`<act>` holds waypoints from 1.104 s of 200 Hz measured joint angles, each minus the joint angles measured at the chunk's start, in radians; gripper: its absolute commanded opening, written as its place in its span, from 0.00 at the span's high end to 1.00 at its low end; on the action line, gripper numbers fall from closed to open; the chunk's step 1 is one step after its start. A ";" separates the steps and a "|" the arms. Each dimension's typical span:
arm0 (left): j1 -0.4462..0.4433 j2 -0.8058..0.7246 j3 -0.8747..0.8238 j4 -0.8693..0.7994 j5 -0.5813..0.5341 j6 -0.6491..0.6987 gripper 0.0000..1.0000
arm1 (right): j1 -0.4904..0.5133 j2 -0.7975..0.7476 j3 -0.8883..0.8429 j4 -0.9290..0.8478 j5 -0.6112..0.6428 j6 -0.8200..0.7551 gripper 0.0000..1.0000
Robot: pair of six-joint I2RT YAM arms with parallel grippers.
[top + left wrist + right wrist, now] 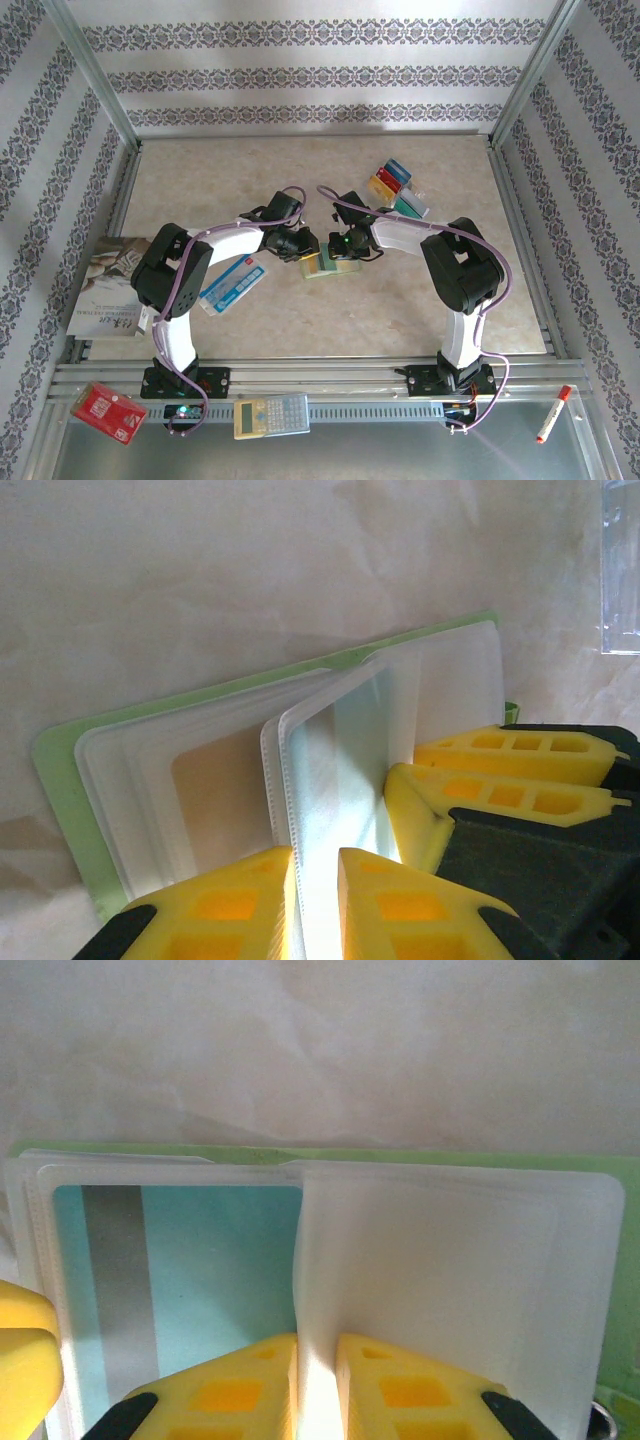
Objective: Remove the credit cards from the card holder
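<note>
I see the lime-green bifold card holder [322,268] lying open at the middle of the counter [300,170], between my two arms. My left tool [310,253] reaches it from the left and my right tool [337,252] from the right, the right one pinching one of its clear plastic sleeves [340,750]. A teal plastic card [200,1270] sits in the sleeve beside the right tool's pinch. Loose plastic cards in mixed colours [397,190] lie behind the holder to the right. A blue-and-white flat packet [232,285] lies to its left.

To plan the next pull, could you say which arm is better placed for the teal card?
Probably the left: the teal card sits just beside the left gripper, still part open, while the right gripper pinches a sleeve.
</note>
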 measured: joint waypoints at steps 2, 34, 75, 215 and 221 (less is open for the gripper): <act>0.000 0.000 0.000 0.000 0.000 0.000 0.80 | 0.000 0.000 0.000 0.000 0.000 0.000 0.80; 0.000 0.010 0.000 0.000 0.000 0.000 0.80 | 0.000 0.000 0.000 0.000 0.000 0.000 0.80; 0.000 0.026 0.000 0.002 -0.001 0.000 0.80 | 0.000 0.000 0.000 0.000 0.000 0.000 0.80; 0.005 0.048 0.005 0.079 0.123 -0.026 0.87 | 0.000 0.000 0.000 0.000 -0.001 0.000 0.80; 0.005 0.048 0.005 0.080 0.126 -0.027 0.89 | 0.000 0.000 0.000 0.000 -0.003 0.000 0.80</act>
